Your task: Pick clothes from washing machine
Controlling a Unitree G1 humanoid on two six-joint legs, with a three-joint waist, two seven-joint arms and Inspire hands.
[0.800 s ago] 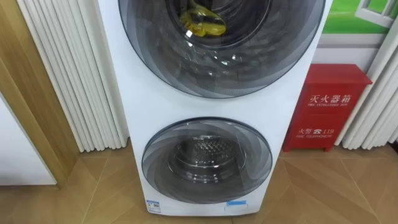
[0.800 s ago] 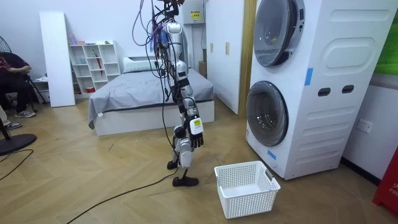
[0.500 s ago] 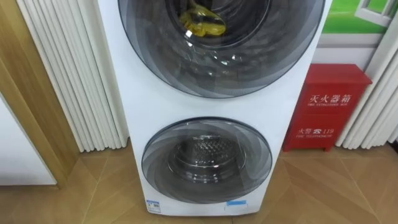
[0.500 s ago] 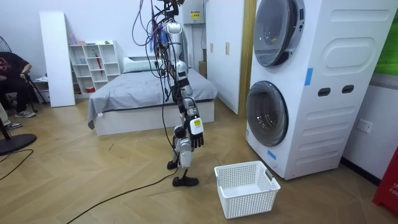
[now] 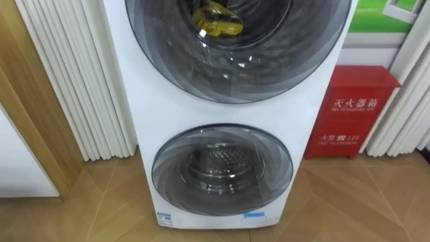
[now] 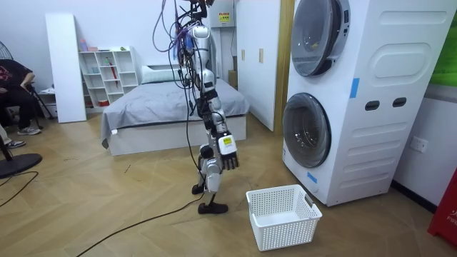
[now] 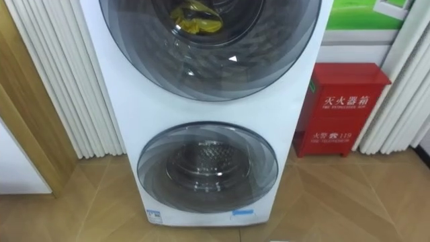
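A yellow garment [image 5: 216, 19] lies in the upper drum of a white stacked washing machine [image 6: 371, 100], seen through the round glass of the upper door [image 5: 269, 70], which is closed. The lower door [image 5: 222, 169] is closed too, and its steel drum holds nothing I can see. In the room view I stand about a step back from the machine and face it. My right hand [image 6: 228, 158] hangs at thigh height with relaxed fingers, holding nothing.
A white plastic laundry basket [image 6: 283, 214] stands empty on the wooden floor between me and the machine. A red fire-equipment box [image 5: 351, 111] sits right of the machine, white ribbed panels [image 5: 80, 81] left. Behind me is a bed [image 6: 164, 111]; a person [image 6: 14, 89] sits at the room view's left.
The eye view has shifted slightly, so the camera moved. In the room view my right hand has turned a little.
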